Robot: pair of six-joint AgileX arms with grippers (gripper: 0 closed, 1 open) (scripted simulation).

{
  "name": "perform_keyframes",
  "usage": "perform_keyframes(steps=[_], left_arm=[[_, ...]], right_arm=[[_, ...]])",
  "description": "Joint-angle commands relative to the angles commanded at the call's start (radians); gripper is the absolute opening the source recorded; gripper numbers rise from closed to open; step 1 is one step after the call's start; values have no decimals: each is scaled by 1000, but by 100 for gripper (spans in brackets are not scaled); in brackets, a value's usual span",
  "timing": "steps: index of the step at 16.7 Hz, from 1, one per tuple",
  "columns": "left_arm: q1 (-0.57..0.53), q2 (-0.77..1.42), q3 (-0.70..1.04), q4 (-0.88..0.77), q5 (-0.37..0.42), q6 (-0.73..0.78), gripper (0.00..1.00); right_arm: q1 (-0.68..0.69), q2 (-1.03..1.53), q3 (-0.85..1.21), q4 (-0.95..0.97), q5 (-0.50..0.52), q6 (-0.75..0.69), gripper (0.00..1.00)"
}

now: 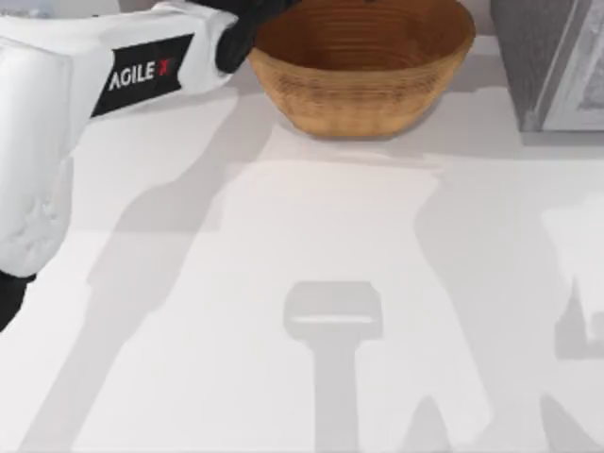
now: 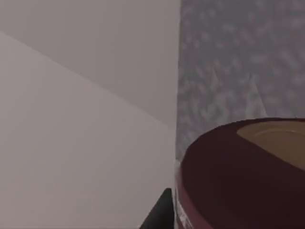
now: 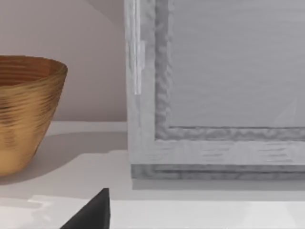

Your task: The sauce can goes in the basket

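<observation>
Well, the wicker basket (image 1: 363,71) sits at the table's (image 1: 283,283) far edge, a grey cabinet (image 1: 547,61) just beside it. At the basket's left rim, my left arm (image 1: 104,85) carries the sauce can (image 2: 238,176) (whether its fingers pinch it, I cannot tell). Probably rigid, light, slick-sided; best taken across its sides below the lid. My right arm is parked near the cabinet.

Sauce can (image 2: 238,181) looms right up close, dark-red lid and tan top showing. A black fingertip (image 2: 159,214) sits just beside it. Behind stands a mottled grey panel (image 2: 238,62).
</observation>
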Motion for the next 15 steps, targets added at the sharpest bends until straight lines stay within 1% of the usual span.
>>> perform_keyframes(steps=[9, 10, 15], left_arm=[[0, 0, 0, 0, 0, 0, 98], [0, 0, 0, 0, 0, 0, 100], [0, 0, 0, 0, 0, 0, 100]], right_arm=[[0, 0, 0, 0, 0, 0, 100], [0, 0, 0, 0, 0, 0, 100], [0, 0, 0, 0, 0, 0, 100]])
